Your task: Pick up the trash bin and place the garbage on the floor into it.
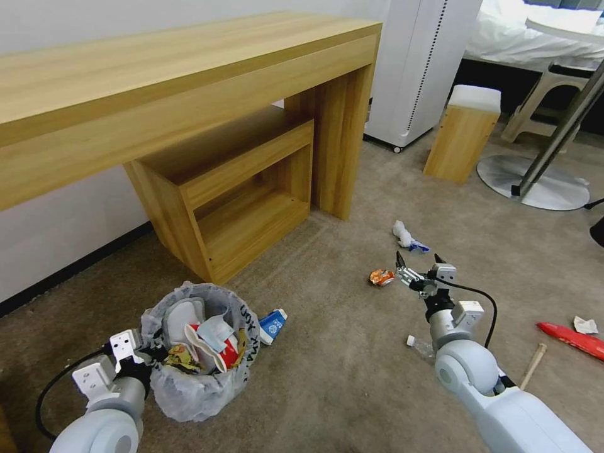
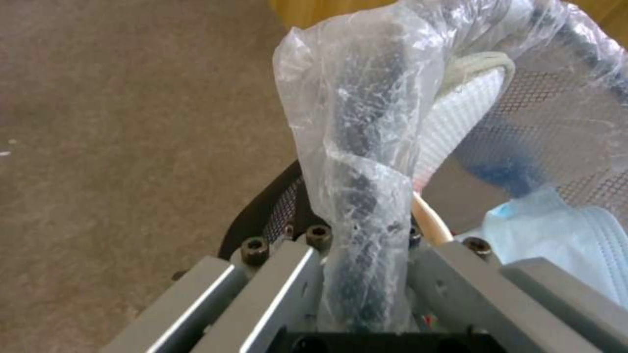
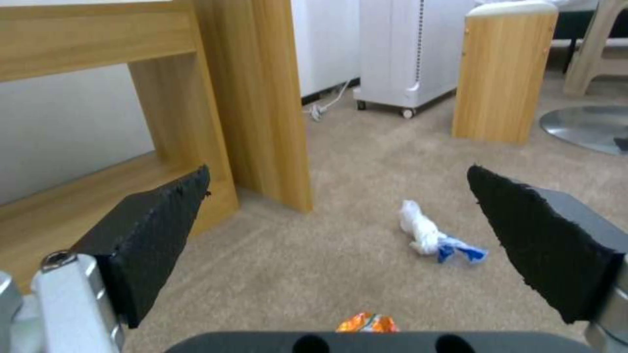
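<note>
While your left hand (image 2: pixel 366 274) pinches the trash bin (image 1: pixel 195 352) rim low on your left, your right hand (image 1: pixel 416 267) hangs spread above the crushed can (image 1: pixel 381 277); descend off-centre and you'll likely knock it across the floor (image 1: pixel 340 365).
</note>
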Robot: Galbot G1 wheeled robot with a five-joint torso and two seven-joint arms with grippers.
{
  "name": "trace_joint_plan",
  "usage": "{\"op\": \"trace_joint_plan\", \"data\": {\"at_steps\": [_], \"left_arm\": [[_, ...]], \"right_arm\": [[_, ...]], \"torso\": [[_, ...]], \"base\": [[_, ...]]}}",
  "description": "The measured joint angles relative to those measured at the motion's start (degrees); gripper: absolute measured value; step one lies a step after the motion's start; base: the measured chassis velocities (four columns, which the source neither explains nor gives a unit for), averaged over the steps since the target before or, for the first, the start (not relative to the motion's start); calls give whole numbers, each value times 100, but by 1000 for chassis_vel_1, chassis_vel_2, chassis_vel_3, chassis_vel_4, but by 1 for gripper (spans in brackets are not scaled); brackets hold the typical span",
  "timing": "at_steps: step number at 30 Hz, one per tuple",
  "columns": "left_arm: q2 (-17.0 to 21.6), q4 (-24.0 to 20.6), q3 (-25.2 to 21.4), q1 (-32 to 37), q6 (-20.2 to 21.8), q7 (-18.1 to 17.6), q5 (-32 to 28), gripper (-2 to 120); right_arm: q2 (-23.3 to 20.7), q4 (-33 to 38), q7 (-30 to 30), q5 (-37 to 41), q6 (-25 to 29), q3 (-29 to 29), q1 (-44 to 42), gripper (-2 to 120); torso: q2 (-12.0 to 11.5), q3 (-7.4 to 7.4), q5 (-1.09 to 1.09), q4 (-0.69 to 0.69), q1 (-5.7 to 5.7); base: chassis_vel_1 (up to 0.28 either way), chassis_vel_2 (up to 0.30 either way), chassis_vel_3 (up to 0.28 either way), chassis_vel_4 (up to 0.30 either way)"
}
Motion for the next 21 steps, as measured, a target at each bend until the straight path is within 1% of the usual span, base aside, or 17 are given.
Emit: {"op": "trace_joint_plan", "data": {"at_steps": [7,10,21], "left_arm": [[-17,107,-360,63,-9,-63,13,1],[-47,73,-533,107,-13,-102,-54,1],[-119,-62,-640,210,45,-153,-57,1]], "right_arm": [[20,-90,-32,-70,83,17,13,100],[35,-130,-48,-86,100,-19,21,100],[44,-141,-59,-59,98,-73,50,100]], "torso": [[0,0,1,1,0],[0,0,1,1,0],[0,0,2,0,0]], "base": [[0,0,0,0],[0,0,0,0],[0,0,0,0]]}}
